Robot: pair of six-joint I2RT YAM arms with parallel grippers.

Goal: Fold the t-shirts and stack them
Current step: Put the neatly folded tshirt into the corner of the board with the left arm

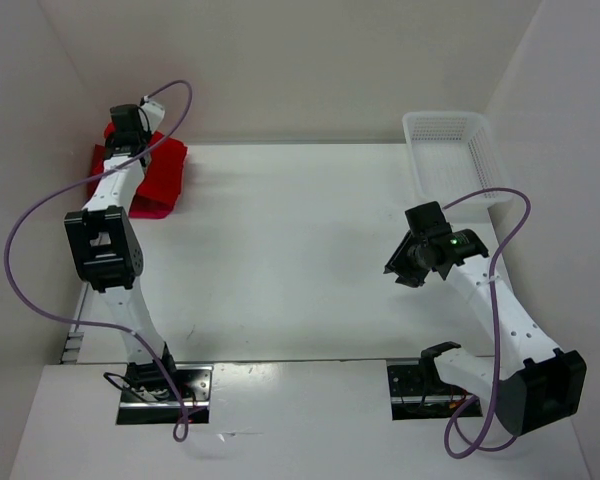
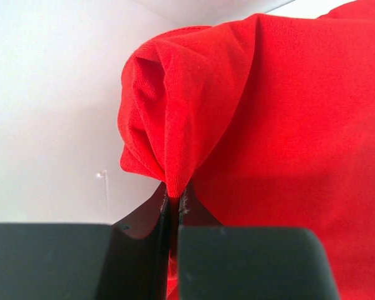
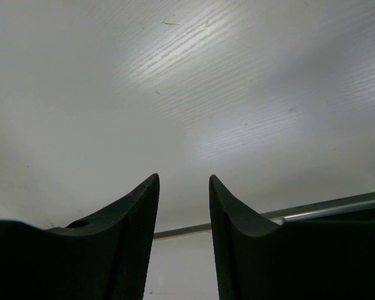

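Noted at far-left corner of table [image 1: 300,250], hard against the walls: stack of shirts [image 1: 162,172], bright red on top, pinker edge showing along the near side. Stretched far forward over that stack with left arm, wrist covering the stack's far-left part in the top view. Pinching a raised fold of red shirt [image 2: 250,125] in left gripper [image 2: 174,201], jaws pressed almost together, cloth pulled into a peak right at the tips, white wall behind. Cannot tell from wrist view how much of the shirt is off the stack. Holding right gripper [image 3: 182,182] parted, nothing between the fingers, only bare table below. Hanging over right half of table, well apart from shirts, near white mesh basket [image 1: 420,165] at far-right corner
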